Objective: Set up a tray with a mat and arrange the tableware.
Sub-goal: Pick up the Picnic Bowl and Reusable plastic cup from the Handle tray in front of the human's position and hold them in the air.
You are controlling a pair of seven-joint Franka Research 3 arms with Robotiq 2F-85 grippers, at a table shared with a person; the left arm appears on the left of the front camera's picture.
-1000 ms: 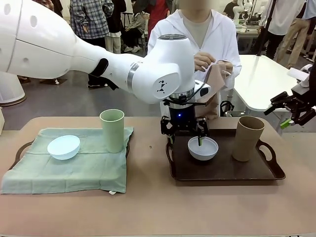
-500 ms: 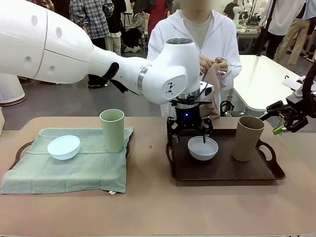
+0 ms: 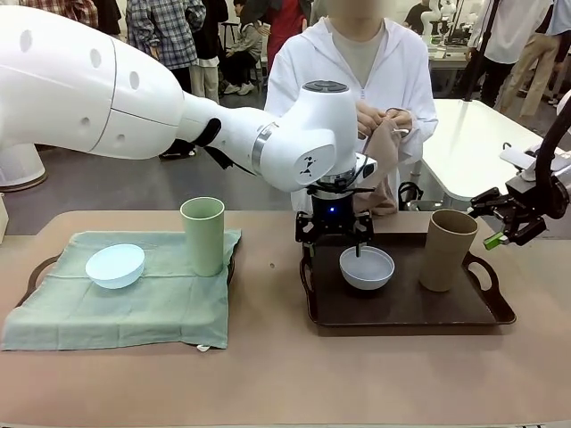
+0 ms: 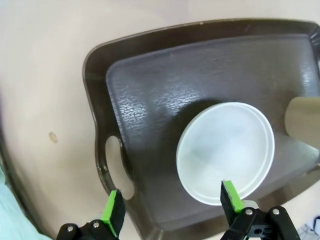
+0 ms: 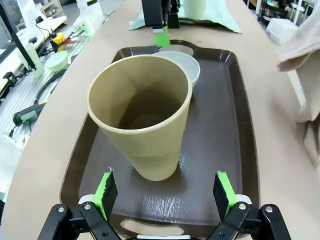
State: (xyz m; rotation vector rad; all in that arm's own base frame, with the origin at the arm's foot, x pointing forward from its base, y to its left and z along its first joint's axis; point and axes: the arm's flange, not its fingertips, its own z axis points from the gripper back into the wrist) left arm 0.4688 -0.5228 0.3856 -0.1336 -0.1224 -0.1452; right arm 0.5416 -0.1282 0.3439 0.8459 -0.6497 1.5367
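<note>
A greyish white bowl point(image 3: 367, 266) and a tan tumbler point(image 3: 448, 250) stand on the bare brown tray point(image 3: 401, 308). My left gripper point(image 3: 333, 244) hangs open just above the bowl's far left rim; in its wrist view the bowl point(image 4: 225, 152) lies below the open fingers point(image 4: 113, 212). My right gripper point(image 3: 502, 227) is open, in the air to the right of the tan tumbler point(image 5: 142, 115), which stands between and beyond its fingertips point(image 5: 105, 191). On the left, a pale blue bowl point(image 3: 115, 264) and a light green tumbler point(image 3: 202, 234) sit on a green mat point(image 3: 116, 308).
The green mat covers a second tray point(image 3: 36, 272) at the left. Across the table a person holds a tan cloth point(image 3: 384, 152) in both hands. Bare table stretches between the two trays and along the front edge.
My left gripper has moved down a little, lower over the greyish white bowl. My right gripper has moved left and down, closer to the tan tumbler.
</note>
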